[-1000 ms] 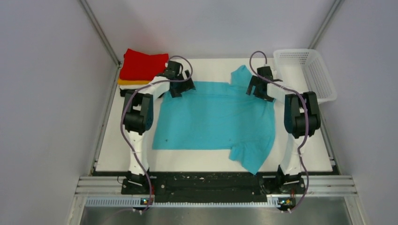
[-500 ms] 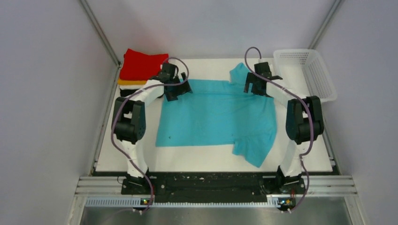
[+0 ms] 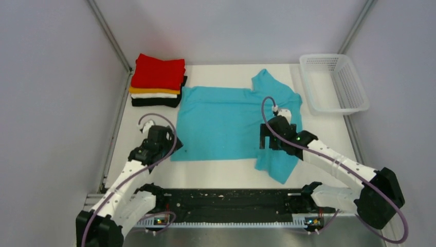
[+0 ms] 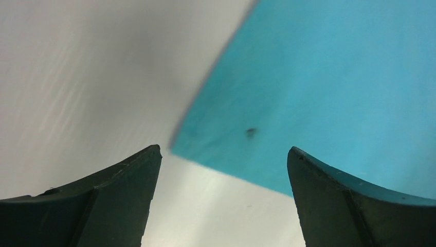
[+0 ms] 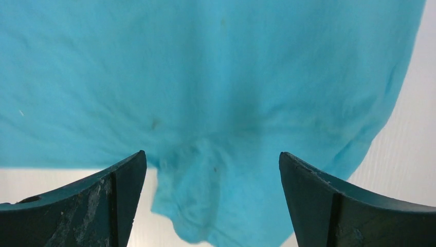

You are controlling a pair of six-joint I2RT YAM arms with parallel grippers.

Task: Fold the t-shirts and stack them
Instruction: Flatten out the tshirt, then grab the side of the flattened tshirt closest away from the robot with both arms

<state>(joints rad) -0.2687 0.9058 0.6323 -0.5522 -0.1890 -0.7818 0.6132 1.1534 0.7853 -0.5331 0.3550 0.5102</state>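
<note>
The left fingers [image 4: 103, 200] are standing wide apart, empty, hovering at the near left corner of the turquoise shirt [image 3: 221, 123]. The right fingers [image 5: 82, 200], likewise apart and empty, are hanging over its crumpled near sleeve. The shirt is lying spread on the counter [image 3: 334, 144], unfolded. Beyond, four folded shirts [image 3: 157, 82] are sitting stacked.

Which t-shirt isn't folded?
The turquoise shirt, spread flat in the middle of the table. The others sit folded in the stack at the far-left corner, red on top.
</note>
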